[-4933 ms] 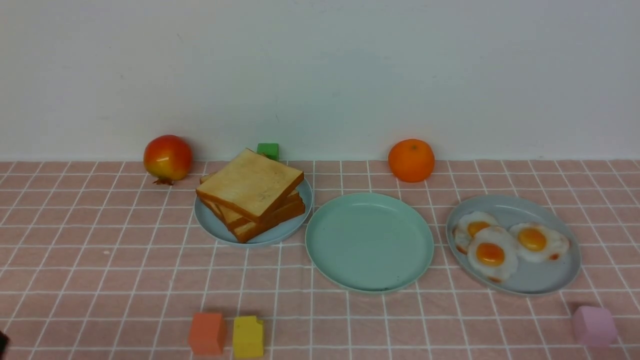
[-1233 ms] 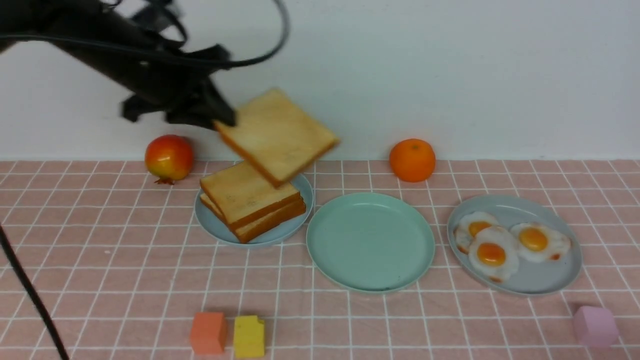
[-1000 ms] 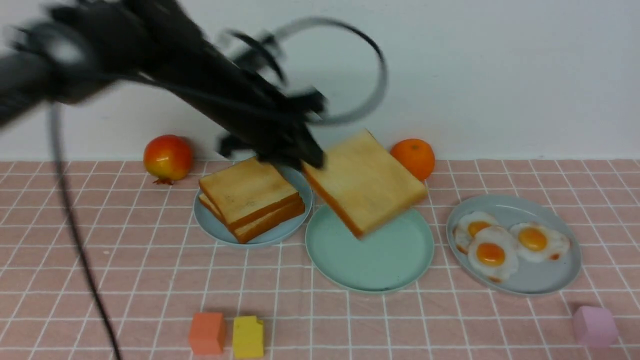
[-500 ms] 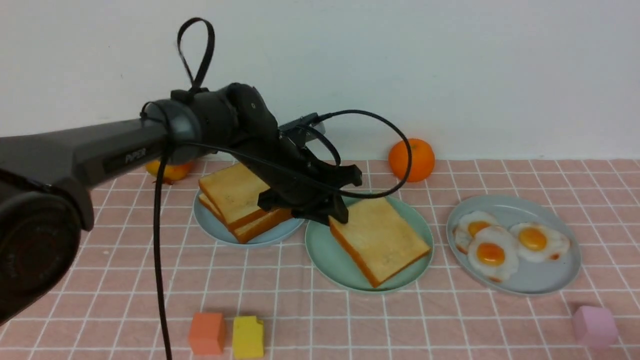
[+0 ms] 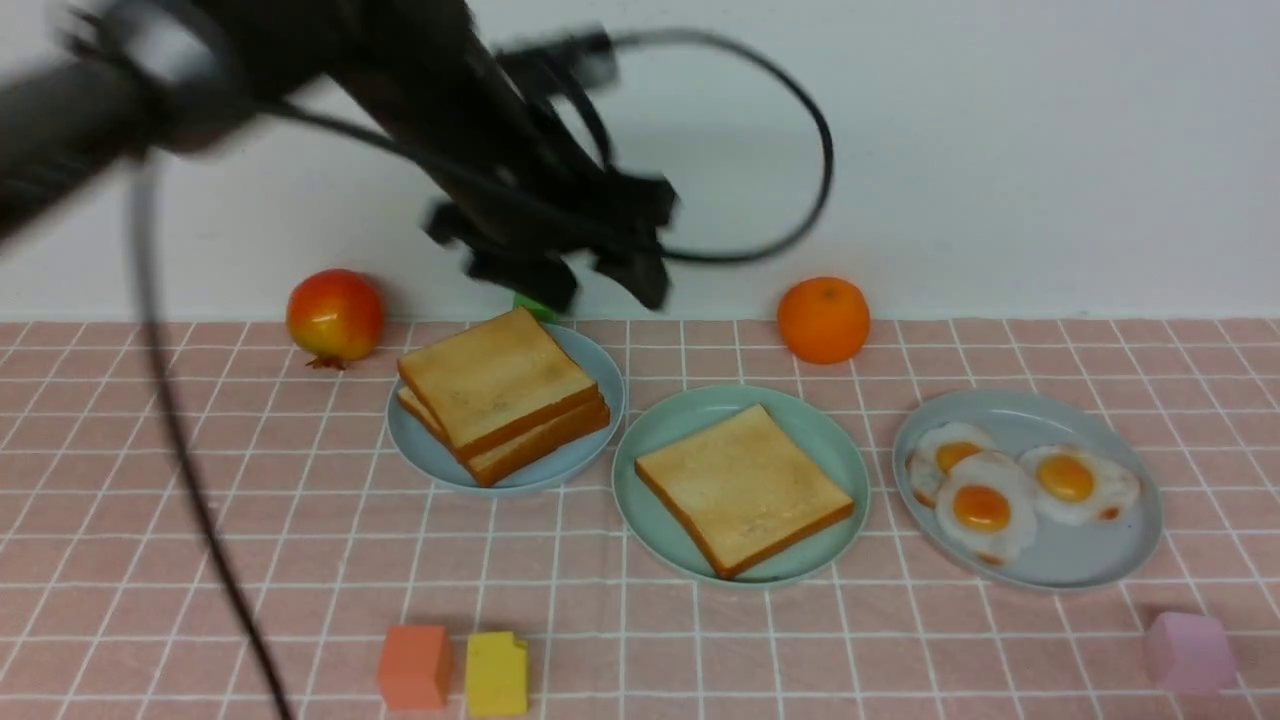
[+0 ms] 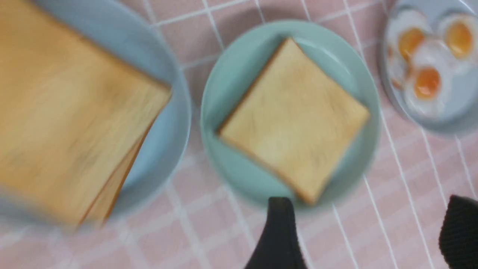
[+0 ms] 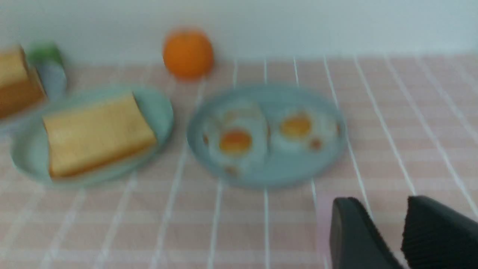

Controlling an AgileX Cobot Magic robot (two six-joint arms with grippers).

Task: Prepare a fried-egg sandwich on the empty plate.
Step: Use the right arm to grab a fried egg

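Looking down the front camera, I see the left gripper (image 5: 603, 290) as a blur hanging in the air above the far side of the desk, over the back of the toast stack, its jaws spread wide with nothing between them; its wrist camera shows both fingers (image 6: 278, 231) clear of everything below. The mint-green plate (image 5: 650, 440) sits in the middle of the desk, and 1 toast slice (image 5: 745, 487) lies flat on it, turned so a corner points to the near edge. Toward the desk's left edge, a blue-grey plate (image 5: 420, 450) carries a stack of 2 more slices (image 5: 497, 385). Toward the right edge, a second blue-grey plate (image 5: 1100, 570) holds the 3 fried eggs (image 5: 980, 507), 2 of them overlapping, all apart from the toast. The right gripper (image 7: 382, 201) shows only in its own wrist camera: jaws a little apart, nothing in them, low over the cloth on the near side of the egg plate. Along the far edge stand a red fruit (image 5: 335, 315), a green block (image 5: 535, 305) and an orange (image 5: 823, 320). Near the front edge sit an orange block (image 5: 414, 667) beside a yellow block (image 5: 496, 673), and a pink block (image 5: 1188, 652) at the near right corner.
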